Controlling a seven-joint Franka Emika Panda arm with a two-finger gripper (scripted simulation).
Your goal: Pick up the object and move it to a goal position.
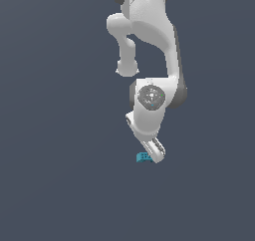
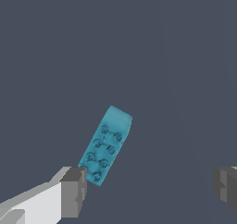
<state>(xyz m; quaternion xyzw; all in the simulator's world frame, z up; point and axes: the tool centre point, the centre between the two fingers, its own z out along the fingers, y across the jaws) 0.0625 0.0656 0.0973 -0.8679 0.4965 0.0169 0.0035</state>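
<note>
The object point(image 2: 106, 146) is a small teal-blue flat block with rows of dark dots, lying at a slant on the grey floor. In the exterior view the object point(image 1: 143, 157) peeks out at the left of the white gripper point(image 1: 155, 154), which hangs low over it. In the wrist view the gripper point(image 2: 150, 188) is open, its two grey pads far apart. One fingertip point(image 2: 74, 190) sits right at the block's near end, and I cannot tell if they touch. The other fingertip point(image 2: 225, 187) is well off to the side. The block's near end lies between the fingers.
The white arm point(image 1: 149, 46) comes down from the top of the exterior view. Plain dark grey floor point(image 1: 60, 160) lies all around.
</note>
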